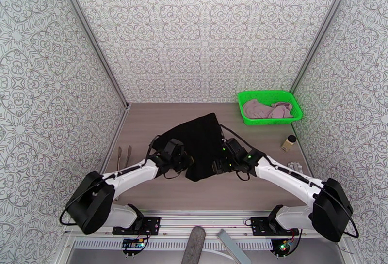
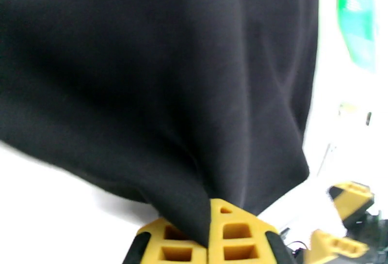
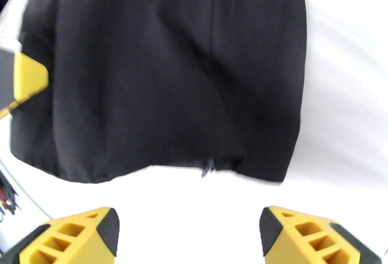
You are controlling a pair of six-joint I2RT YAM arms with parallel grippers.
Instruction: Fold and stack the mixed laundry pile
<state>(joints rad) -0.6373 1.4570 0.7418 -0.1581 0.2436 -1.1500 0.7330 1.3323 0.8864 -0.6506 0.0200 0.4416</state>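
Cloth first: the black garment [image 1: 201,139] lies in the middle of the table [image 1: 145,124], a longish dark shape whose long axis runs from the far side toward the arms. Its far end leans a little to the right and its near end reaches down between the two wrists. The left gripper [image 1: 186,163] sits at the near left edge of it, and from the left wrist its yellow fingers [image 2: 237,231] are pressed together with a fold of the black garment [image 2: 145,66] pinched between them, the fabric rising from the pinch in a peaked ridge. The right gripper [image 1: 218,165] is at the near right edge, and from its own wrist the right gripper [image 3: 186,216] stands spread wide with nothing between the fingers. The garment's hem [image 3: 160,76] lies just beyond the tips, not touching them. Well apart, at the far right corner, the pink garment [image 1: 266,110] lies crumpled inside the green basket [image 1: 271,121]. A small bottle [image 1: 289,142] stands near the right edge.
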